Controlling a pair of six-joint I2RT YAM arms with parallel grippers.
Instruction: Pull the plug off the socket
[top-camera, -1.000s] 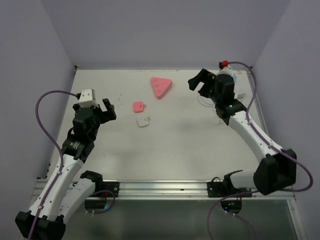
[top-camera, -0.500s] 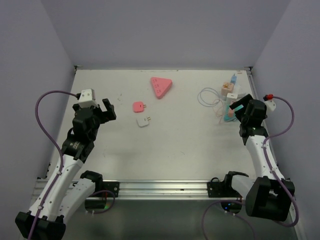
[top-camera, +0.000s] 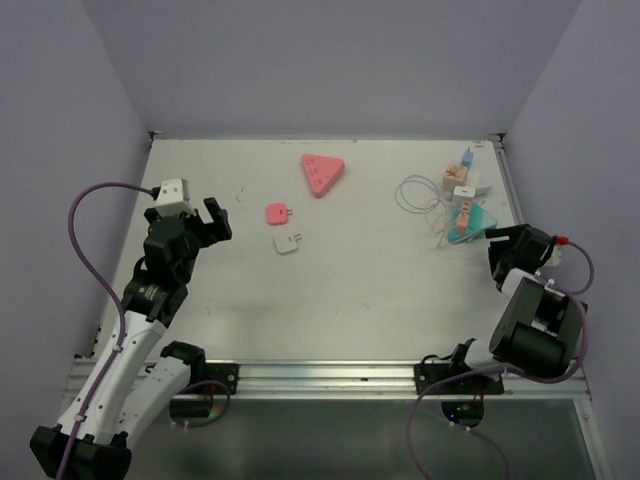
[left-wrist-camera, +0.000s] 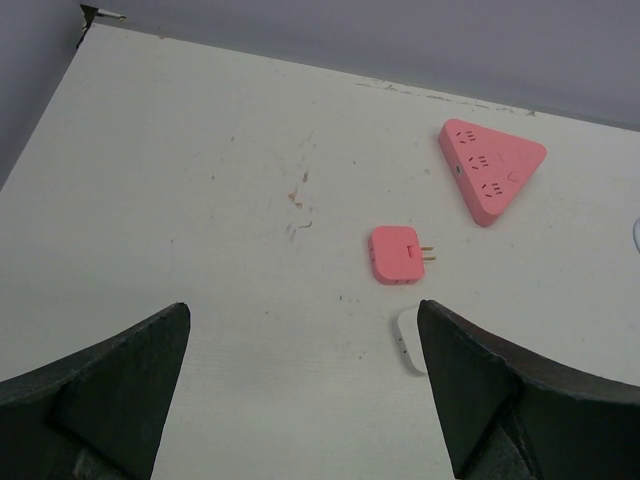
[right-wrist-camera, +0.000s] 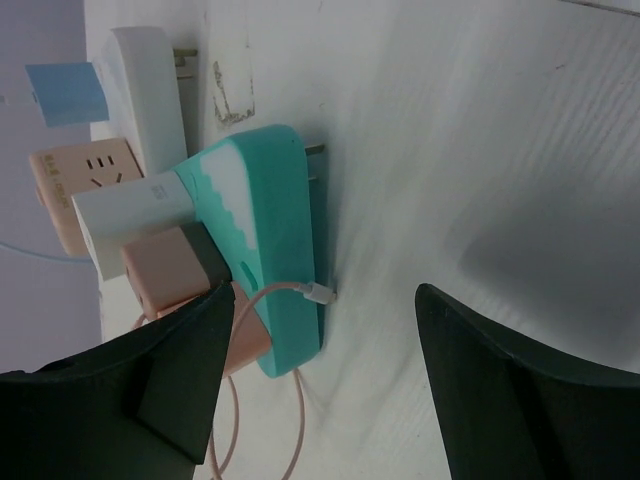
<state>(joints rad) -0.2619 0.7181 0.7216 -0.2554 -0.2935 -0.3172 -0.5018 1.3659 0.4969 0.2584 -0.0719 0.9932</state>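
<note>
A teal socket (right-wrist-camera: 270, 230) lies at the right of the table, also seen in the top view (top-camera: 467, 219). A white plug (right-wrist-camera: 130, 215) and a peach plug (right-wrist-camera: 165, 275) sit in its face, and a peach cable (right-wrist-camera: 290, 292) runs to its edge. My right gripper (right-wrist-camera: 325, 335) is open and empty, just near of the socket and apart from it; in the top view it (top-camera: 506, 250) sits by the right edge. My left gripper (left-wrist-camera: 302, 320) is open and empty at the left (top-camera: 220, 220), far from the socket.
A pink triangular power strip (top-camera: 322, 172), a loose pink adapter (top-camera: 277, 213) and a white adapter (top-camera: 287, 244) lie mid-table. A white strip (right-wrist-camera: 150, 85), a peach socket block (right-wrist-camera: 80, 185) and a blue plug (right-wrist-camera: 65, 90) stand beyond the teal socket. The right wall is close.
My right arm has swung back from the far middle-right and folded down to the right edge, beside the teal socket. My left arm has not moved.
</note>
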